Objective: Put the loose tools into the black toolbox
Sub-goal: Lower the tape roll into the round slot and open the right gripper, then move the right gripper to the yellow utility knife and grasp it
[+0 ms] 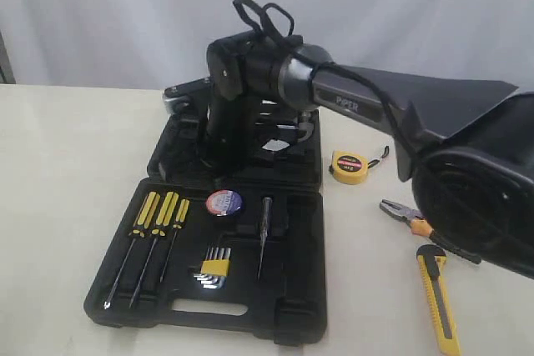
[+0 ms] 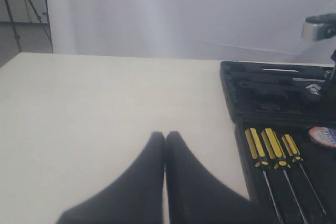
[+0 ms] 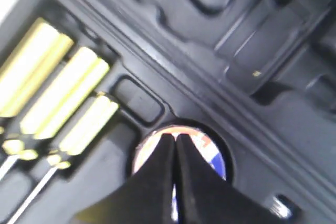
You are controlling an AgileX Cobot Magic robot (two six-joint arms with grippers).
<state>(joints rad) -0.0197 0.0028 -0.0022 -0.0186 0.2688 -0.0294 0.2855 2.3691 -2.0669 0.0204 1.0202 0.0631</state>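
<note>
- We found the right fingers (image 3: 164, 156) pressed together with nothing between them, tips directly over the tape roll (image 3: 210, 153). We could not tell whether they touched it.
- The tape roll (image 1: 224, 202) sat in a round recess of the open toolbox (image 1: 275, 327), just beside the screwdrivers (image 1: 155, 214). The hex key set (image 1: 214, 268) lay further off in the same half.
- The left fingers (image 2: 155, 150) were likewise together and empty, above bare tabletop (image 2: 94, 108), with the toolbox edge off to one side of them.
- Three loose tools lay on the tabletop outside the box, well apart from both pairs of fingers: the tape measure (image 1: 350, 167) nearest the right fingers, then the pliers (image 1: 421, 227), and the utility knife (image 1: 438, 298) farthest away.
- We judged the tape measure light and rigid with a smooth casing. It should be taken across its flat faces, clear of the wrist strap.
- We judged the pliers the heaviest item, and stiff. They should be gripped across both sleeved handles, close to the pivot for balance.
- We judged the knife long, light and prone to tipping. It should be held at mid-body across its narrow width.
</note>
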